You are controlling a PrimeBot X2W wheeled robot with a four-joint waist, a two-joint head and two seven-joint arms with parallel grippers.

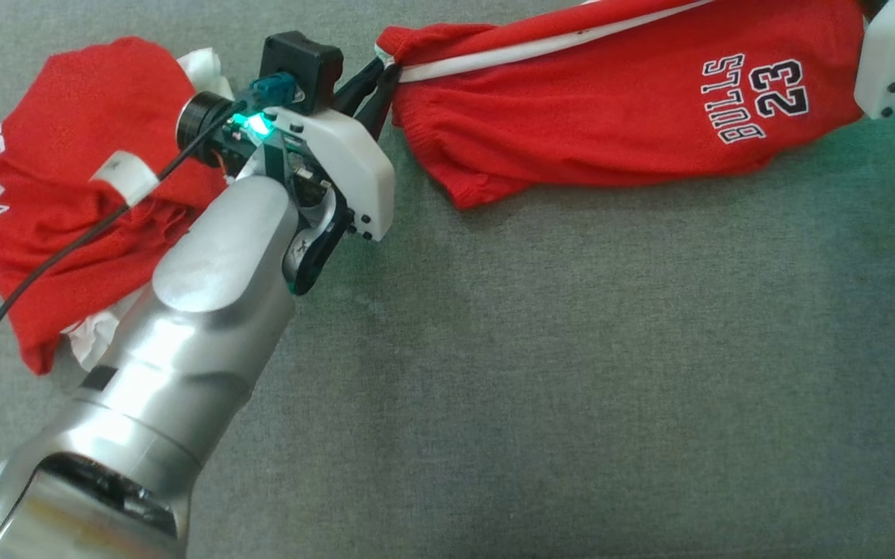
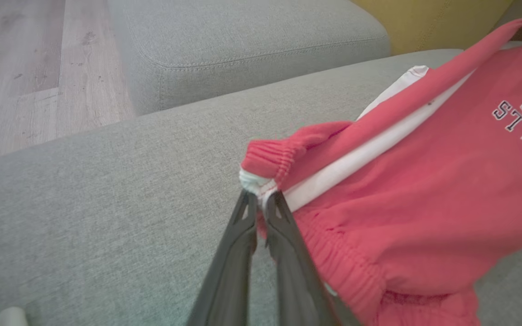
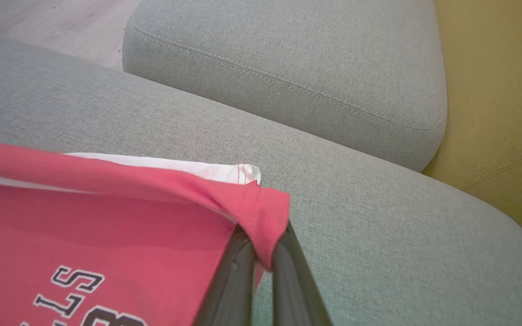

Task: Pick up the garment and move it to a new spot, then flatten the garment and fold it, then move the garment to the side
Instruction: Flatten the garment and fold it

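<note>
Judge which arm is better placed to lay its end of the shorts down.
Likely right: the right claw grips the shorts over bare sofa; the left arm hangs over another red garment.

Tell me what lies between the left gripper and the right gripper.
The red Bulls shorts, stretched over the grey cushion in the head view; left gripper pinches the gathered end, right gripper the other corner.

Jersey (image 1: 67,202) left on cushion (image 1: 571,388), garment (image 1: 610,116) right
</note>
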